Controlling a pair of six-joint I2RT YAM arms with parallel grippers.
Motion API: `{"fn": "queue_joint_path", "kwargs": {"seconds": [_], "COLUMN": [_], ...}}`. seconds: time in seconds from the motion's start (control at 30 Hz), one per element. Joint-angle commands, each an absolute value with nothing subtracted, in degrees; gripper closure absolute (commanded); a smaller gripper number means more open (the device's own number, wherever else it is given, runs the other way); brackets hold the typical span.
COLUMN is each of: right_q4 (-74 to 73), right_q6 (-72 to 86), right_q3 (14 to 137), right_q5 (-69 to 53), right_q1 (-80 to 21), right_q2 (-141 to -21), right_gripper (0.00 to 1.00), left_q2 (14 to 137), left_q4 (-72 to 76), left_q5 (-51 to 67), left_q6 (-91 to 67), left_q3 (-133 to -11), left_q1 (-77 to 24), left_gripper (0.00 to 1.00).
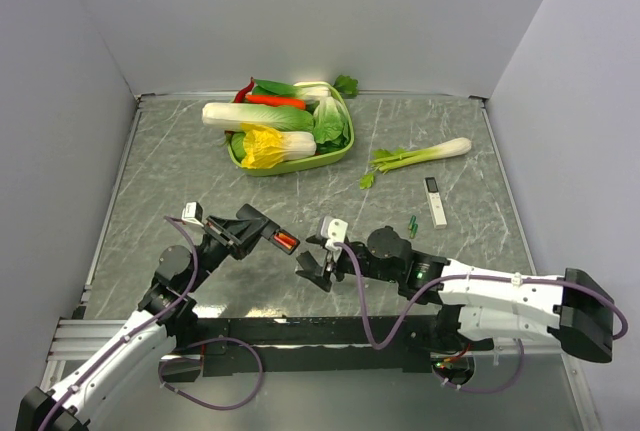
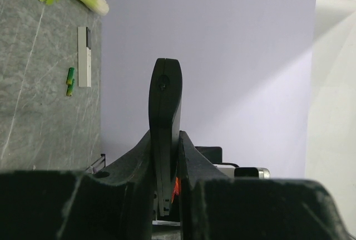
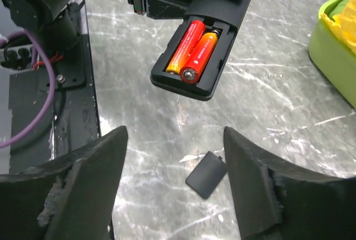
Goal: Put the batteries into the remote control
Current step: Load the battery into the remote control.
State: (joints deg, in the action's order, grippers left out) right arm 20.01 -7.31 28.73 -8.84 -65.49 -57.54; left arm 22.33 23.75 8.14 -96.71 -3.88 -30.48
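Top external, left jaws clamped on remote control held aloft, right jaws apart facing it

Left pincer clamped shut, right pincer spread wide, facing it.

Top view: high behind the near edge, looking down over the whole table. Left wrist: close, sighting along the edge-on remote control toward the right wall. Right wrist: close above its open back. Shared by all three: remote control.
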Motion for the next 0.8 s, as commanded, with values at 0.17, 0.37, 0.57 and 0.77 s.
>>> {"fn": "queue_joint_path", "kwargs": {"seconds": [0.17, 0.37, 0.57, 0.77], "right_q4": [4.34, -11.49, -24.78, -28.21], "right_q6": [-3.08, -8.33, -18.45, -27.06], "right_q3": [39.45, 46.91, 54.22, 58.27], "right_q5": [-10.63, -16.51, -32.22, -37.34], "right_q1": [-65.74, -62.41, -54.77, -53.09], "right_q2": [-50.98, -48.87, -52.46, -56.24], "right_gripper": [0.15, 0.16, 0.24, 0.39], "left_q2": [21.62, 23.38, 26.71, 29.00], "left_q4": [25.49, 26.98, 27.60, 26.72], "left_q5": [7.91, 10.37, 15.02, 19.33], "left_q6": [-94.93, -92.73, -88.25, -86.31], "left_q3": [-4.66, -4.48, -6.85, -8.79], "left_q1": [-30.50, -30.59, -30.59, -30.59], "left_gripper": [0.99, 0.99, 0.99, 0.99]}}
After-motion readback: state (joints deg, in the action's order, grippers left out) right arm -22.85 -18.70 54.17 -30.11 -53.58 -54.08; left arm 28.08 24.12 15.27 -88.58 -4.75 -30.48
